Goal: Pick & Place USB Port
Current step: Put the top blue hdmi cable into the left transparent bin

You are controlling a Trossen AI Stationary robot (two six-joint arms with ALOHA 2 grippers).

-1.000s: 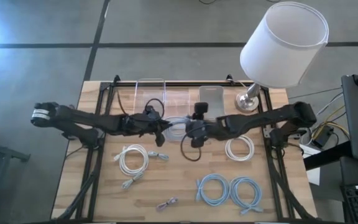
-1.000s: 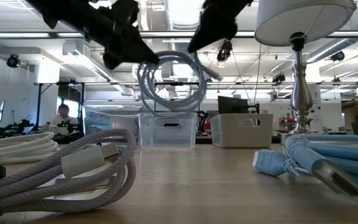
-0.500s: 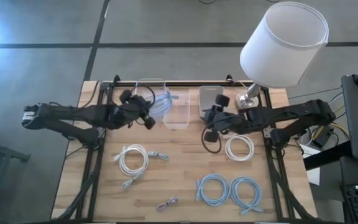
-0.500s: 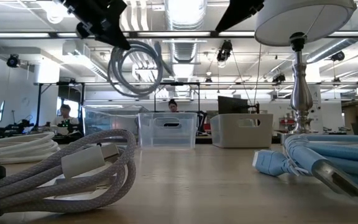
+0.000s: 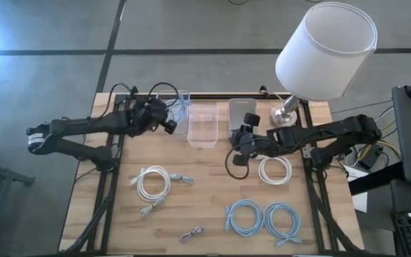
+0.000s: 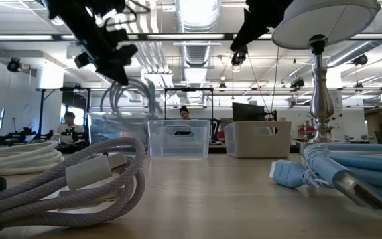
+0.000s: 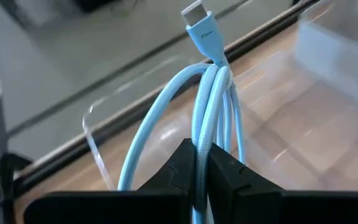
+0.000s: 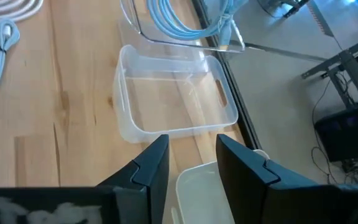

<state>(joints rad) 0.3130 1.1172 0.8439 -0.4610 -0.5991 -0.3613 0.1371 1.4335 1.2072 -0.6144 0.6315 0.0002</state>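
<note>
A light-blue coiled USB cable [image 5: 180,108] hangs from my left gripper [image 5: 168,121], which is shut on it above the leftmost clear bin [image 5: 164,96] at the table's far edge. In the low view the coil [image 6: 128,99] dangles under that gripper [image 6: 113,63], its lower loops level with the bin's rim [image 6: 115,118]. The left wrist view shows the cable's plug [image 7: 197,17] sticking out past the fingers. My right gripper [image 5: 240,145] is open and hovers over the table's middle, near the frosted bin [image 5: 242,111], touching nothing. My left gripper pinches several strands of the blue coil [image 7: 202,134] between its two fingers [image 7: 180,168], the strands running along the gap. The coil is lifted clear of the table and hangs slack below the gripper over the leftmost bin. Whether it touches the bin I cannot tell.
A second clear bin [image 5: 204,125] stands between the other two. A lamp [image 5: 290,111] with a white shade [image 5: 325,50] stands at the far right. White cable coils [image 5: 153,182] [image 5: 275,170], two blue coils [image 5: 243,216] [image 5: 282,218] and a small cable [image 5: 191,233] lie on the near half.
My left gripper has carried the blue coil from the table's middle toward the far left, over the leftmost bin. My right gripper, which was beside the coil a second ago, has drawn back toward the table's right.
</note>
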